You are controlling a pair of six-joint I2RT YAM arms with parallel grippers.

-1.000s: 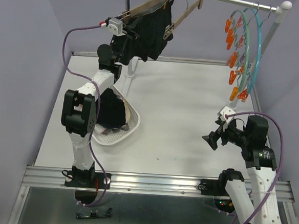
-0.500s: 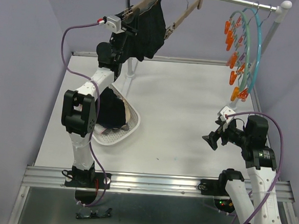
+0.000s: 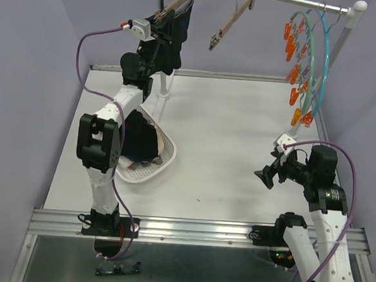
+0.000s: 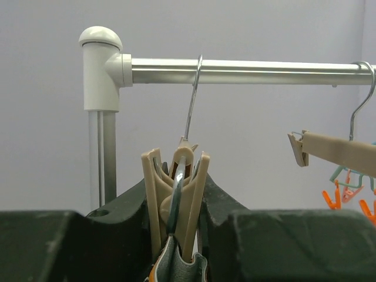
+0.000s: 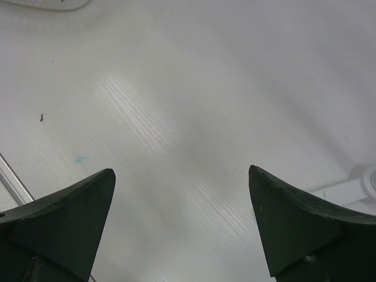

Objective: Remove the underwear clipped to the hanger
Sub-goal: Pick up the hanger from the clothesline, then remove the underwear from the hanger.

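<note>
Left gripper [image 4: 154, 218] was up at the tan clip hanger [image 3: 178, 3] on the rail [image 4: 247, 70], its fingers partly closed on either side of a clip [image 4: 176, 194], though dark shapes filling the gaps hid whether the pads actually pressed it. Black underwear [image 3: 177, 50] hung from that hanger's end, half masked by the arm, its clipped edge impossible to make out. Right gripper [image 5: 182, 226] hovered over the table [image 3: 240, 132] with fingers spread wide, holding nothing.
</note>
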